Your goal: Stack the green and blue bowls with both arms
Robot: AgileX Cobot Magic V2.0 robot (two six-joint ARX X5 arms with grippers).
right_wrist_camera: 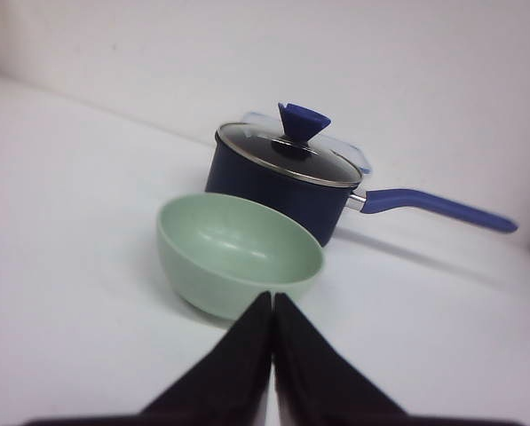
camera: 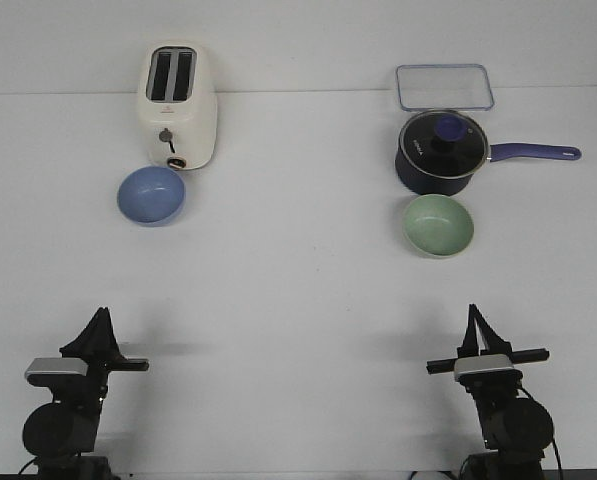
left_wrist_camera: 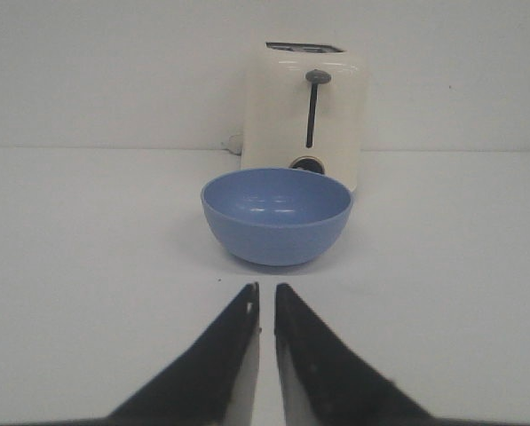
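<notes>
While parked at the near table edge, left gripper (camera: pixel 100 318) nearly closed, a sliver between fingers, gripping nothing; right gripper (camera: pixel 473 316) pinched together, empty. Farther out, blue bowl (camera: pixel 151 194), smooth and upright, just before toaster (camera: pixel 178 105); green bowl (camera: pixel 438 224) just before lidded pan (camera: pixel 441 151). Clear tray (camera: pixel 445 87) plain from front, barely glimpsed by right wrist.

Both arms sat low at the near edge, folded back, well apart. The left gripper (camera: pixel 101 318) pointed forward, its 2 fingers nearly together with a thin slit between them. The right gripper (camera: pixel 474 314) pointed forward too, fingers pressed together, holding nothing.
</notes>
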